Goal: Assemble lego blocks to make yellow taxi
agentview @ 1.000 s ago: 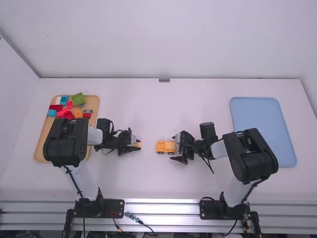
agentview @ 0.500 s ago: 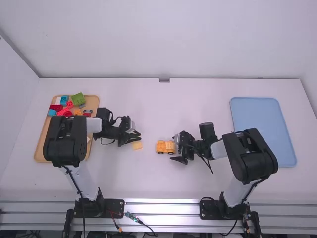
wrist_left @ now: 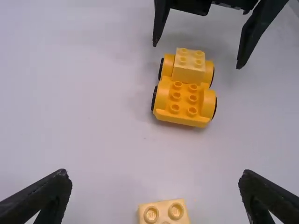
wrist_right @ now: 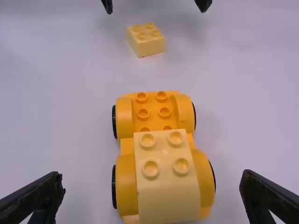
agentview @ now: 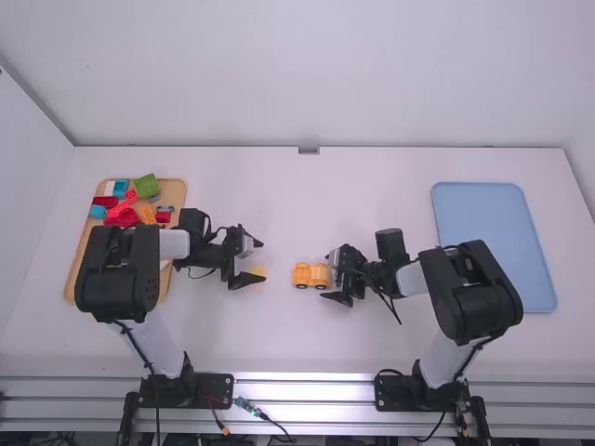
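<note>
Two grippers with fingers spread, neither grasping anything. The left gripper (wrist_left: 155, 173) has the loose block (wrist_left: 164, 212) low between its fingers, sitting studs up and a bit off square. I'd line the fingers up with its flat sides before squeezing, and grip low and centred, or it'll probably twist or squirt out. Lift straight up, keeping the studs clear of the pads.

Ahead of that gripper is the yellow car (wrist_right: 124, 116), wheels down, its near end showing bare studs. Guessing the block goes on there or on top of the pale block (wrist_right: 168, 191); can't tell which. The right gripper (wrist_right: 152, 174) straddles that far end, so I'd have it clamp gently before anything gets pressed down, otherwise the car may roll. Seat the studs first, then push evenly.
</note>
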